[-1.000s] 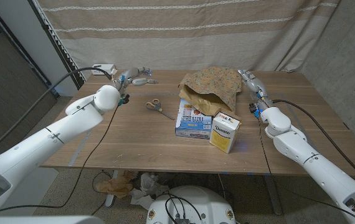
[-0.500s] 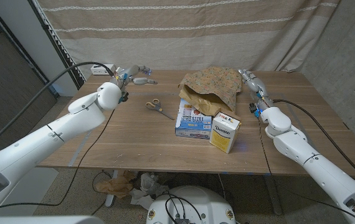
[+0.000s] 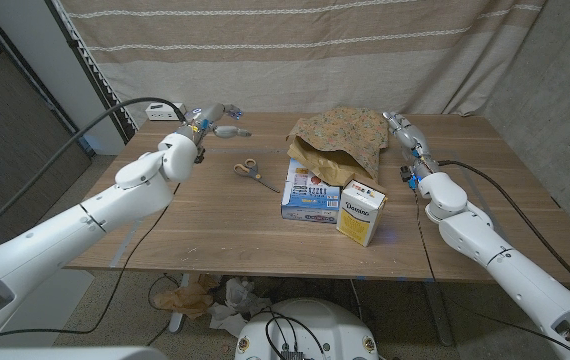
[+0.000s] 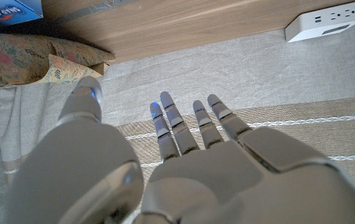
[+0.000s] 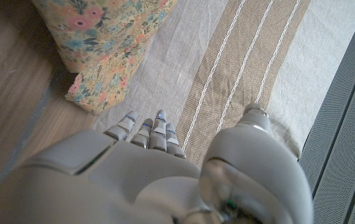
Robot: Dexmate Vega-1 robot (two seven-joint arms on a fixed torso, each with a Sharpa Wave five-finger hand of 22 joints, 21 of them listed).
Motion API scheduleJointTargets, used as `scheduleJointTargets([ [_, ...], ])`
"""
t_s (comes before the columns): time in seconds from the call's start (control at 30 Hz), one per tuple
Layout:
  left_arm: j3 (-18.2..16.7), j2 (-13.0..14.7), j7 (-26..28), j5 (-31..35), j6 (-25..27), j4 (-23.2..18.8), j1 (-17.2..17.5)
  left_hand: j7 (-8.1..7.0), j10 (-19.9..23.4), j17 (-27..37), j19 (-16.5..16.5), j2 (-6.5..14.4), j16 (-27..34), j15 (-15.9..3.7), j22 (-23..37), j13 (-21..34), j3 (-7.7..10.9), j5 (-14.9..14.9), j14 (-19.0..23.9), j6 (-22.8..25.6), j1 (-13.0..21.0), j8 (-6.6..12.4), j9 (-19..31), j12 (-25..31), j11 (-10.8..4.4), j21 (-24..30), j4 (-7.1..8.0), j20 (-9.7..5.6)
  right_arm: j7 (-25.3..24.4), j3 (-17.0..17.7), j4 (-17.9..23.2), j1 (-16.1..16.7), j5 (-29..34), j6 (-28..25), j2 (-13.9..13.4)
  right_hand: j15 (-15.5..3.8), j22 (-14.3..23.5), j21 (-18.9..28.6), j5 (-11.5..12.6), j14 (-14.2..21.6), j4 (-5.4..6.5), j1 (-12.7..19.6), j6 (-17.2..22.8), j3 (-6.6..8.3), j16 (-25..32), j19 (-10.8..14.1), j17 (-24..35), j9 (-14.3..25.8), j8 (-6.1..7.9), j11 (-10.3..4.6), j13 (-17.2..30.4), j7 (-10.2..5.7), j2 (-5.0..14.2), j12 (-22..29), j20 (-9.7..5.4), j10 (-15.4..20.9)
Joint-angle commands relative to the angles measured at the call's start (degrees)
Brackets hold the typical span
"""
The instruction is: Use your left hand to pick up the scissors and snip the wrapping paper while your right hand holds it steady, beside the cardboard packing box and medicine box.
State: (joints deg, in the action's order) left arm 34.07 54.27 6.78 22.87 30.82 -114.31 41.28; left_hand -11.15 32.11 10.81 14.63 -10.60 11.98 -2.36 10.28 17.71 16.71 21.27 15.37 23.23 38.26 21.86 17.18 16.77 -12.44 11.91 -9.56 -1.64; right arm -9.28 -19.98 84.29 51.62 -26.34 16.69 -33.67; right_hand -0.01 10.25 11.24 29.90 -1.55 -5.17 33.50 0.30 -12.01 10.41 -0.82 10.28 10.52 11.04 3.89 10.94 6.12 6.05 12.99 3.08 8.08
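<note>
Hands (image 3: 215, 119) (image 3: 397, 124) open, empty

The wrapping paper's (image 3: 340, 140) near edge hid part of the blue box. Print on the cardboard packing box (image 3: 361, 212) was too small to read. Scissors (image 3: 250, 169) blades: open or closed, unclear.

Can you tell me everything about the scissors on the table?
The scissors are small, with tan or yellowish handle loops and thin silvery blades. They lie flat on the wooden table, handles toward the far left and blades pointing toward the blue-and-white box. The blades look closed or nearly so; it is too small to be sure. Nothing touches them: the left hand is up near the table's far edge, well apart.
</note>
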Motion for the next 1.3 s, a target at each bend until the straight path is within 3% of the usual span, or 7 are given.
scheduleJointTargets([
  [0.03,2.6,-0.1,-3.3,9.6,2.8,-1.2,-1.2,-0.46,0.8,0.3,0.9,0.0,0.4,-9.57,0.3,0.4,-0.51,0.5,0.7,0.8,0.8,0.51,0.4,0.7,-0.02,0.4,-0.02,-0.1,0.3,-0.1,-0.6,-0.2,-0.3,0.4,0.4,0.04,0.2,0.1,0.3,-0.6,-0.03,0.0,0.1,-0.43,0.1,-0.4,0.1,0.1,0.24,-0.01,0.2,-0.01,0.04,0.3,0.33,0.1],
  [0.57,4.7,-1.6,-7.1,20.9,2.3,-0.3,-2.3,-0.91,1.7,0.3,1.5,0.1,0.3,-9.69,0.4,1.1,-1.78,0.5,1.4,1.2,1.5,1.41,1.2,0.9,-0.06,0.4,0.07,-0.14,0.3,0.3,-0.8,0.1,-0.9,1.0,0.6,0.01,0.2,0.1,0.2,-0.6,0.19,-0.3,0.1,-0.6,0.1,-0.5,0.1,0.1,0.2,0.02,0.2,0.01,0.08,0.3,0.33,0.2],
  [1.07,3.4,-1.5,-12.9,23.7,-0.7,-0.3,-2.2,-1.37,2.5,0.4,2.0,0.5,0.1,-9.82,0.4,1.7,-2.63,0.6,1.9,1.4,2.6,2.09,1.9,1.1,-0.06,0.4,0.09,-0.92,0.1,0.4,-0.8,0.2,-0.9,0.9,0.5,0.06,0.2,0.1,0.2,-0.7,0.31,-0.5,0.2,-0.72,0.1,-0.6,0.1,0.1,0.18,-0.04,0.2,0.04,0.11,0.3,-0.16,0.0],
  [1.1,3.2,-1.6,-14.5,23.2,-0.5,-0.6,-2.5,-1.43,2.5,0.4,1.9,1.1,0.0,-9.96,0.4,2.0,-2.37,1.2,2.1,0.9,4.5,2.15,2.2,1.0,-0.07,0.3,-0.23,-1.46,0.1,0.4,-0.8,0.2,-1.0,0.9,0.5,0.05,0.2,0.1,0.2,-0.7,0.32,-0.5,0.1,-0.73,0.1,-0.6,0.1,0.1,0.17,-0.03,0.2,0.02,0.11,0.3,-0.21,0.0],
  [1.17,3.3,-1.6,-15.7,23.7,-0.6,-0.6,-2.8,-1.3,1.7,0.4,1.4,2.1,-0.6,-9.87,0.4,2.4,-1.61,2.0,1.1,-0.8,7.3,1.89,2.7,0.5,-0.03,0.1,-0.14,-1.08,0.1,0.5,-0.7,0.2,-1.0,0.9,0.5,0.03,0.2,0.1,0.2,-0.8,0.33,-0.5,0.1,-0.74,0.1,-0.6,0.1,0.1,0.18,-0.06,0.2,0.06,0.11,0.3,-0.25,0.0],
  [1.3,3.8,-2.0,-17.5,25.4,-0.4,-0.6,-3.1,-1.34,0.8,0.5,0.9,1.5,-0.9,-9.74,0.4,2.6,-1.83,2.1,0.3,-2.5,8.2,1.46,3.0,0.0,0.0,-0.1,-0.05,-0.87,0.1,0.5,-0.5,0.2,-1.1,0.8,0.4,-0.01,0.2,0.0,0.2,-0.9,0.36,-0.6,0.1,-0.78,0.0,-0.7,0.1,0.1,0.17,-0.17,0.2,0.05,0.12,0.2,-0.23,-0.1],
])
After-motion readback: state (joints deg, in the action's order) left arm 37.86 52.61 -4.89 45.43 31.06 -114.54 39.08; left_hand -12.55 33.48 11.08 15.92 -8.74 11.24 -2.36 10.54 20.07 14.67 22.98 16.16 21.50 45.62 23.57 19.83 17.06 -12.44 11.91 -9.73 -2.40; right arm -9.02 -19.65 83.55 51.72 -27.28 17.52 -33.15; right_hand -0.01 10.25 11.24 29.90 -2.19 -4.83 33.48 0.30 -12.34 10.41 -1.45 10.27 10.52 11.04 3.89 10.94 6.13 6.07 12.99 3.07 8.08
